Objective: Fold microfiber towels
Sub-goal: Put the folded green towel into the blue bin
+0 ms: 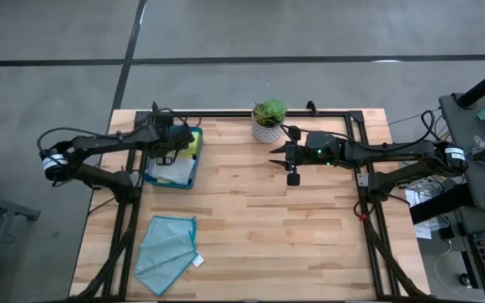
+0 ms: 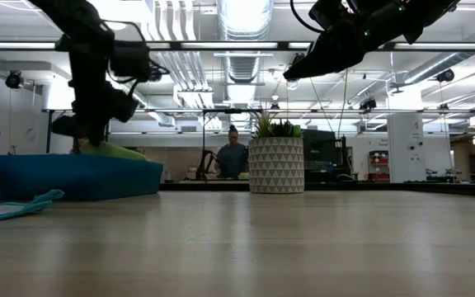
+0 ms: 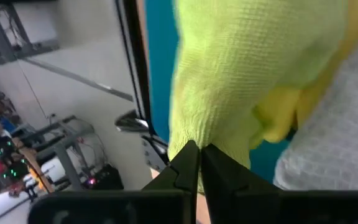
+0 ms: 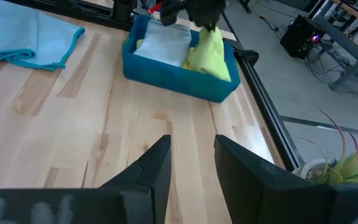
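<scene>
A dark teal tray [image 1: 175,178] at the table's far left holds a lime green towel [image 4: 214,53], a yellow towel [image 3: 279,118] and a pale grey towel [image 4: 165,41]. My left gripper [image 3: 196,155] is over the tray's far end, shut on the lime green towel. A light teal towel [image 1: 168,247] with a white tag lies loosely spread on the near left of the table. My right gripper [image 4: 191,163] hovers open above the middle of the table, holding nothing. My left gripper pinches a bunched-up part of the lime green towel [image 3: 199,138] between its two fingertips, coming from above at a slant. The cloth is drawn up into a peak [image 4: 207,31] under the fingers, and its lower part still rests in the tray on the other towels.
A potted plant [image 1: 269,120] in a white patterned pot stands at the far middle edge. A black frame rail [image 1: 343,113] runs along the table's far and side edges. Bare wood lies between the tray and my right gripper. A person [image 2: 232,157] sits far behind the table.
</scene>
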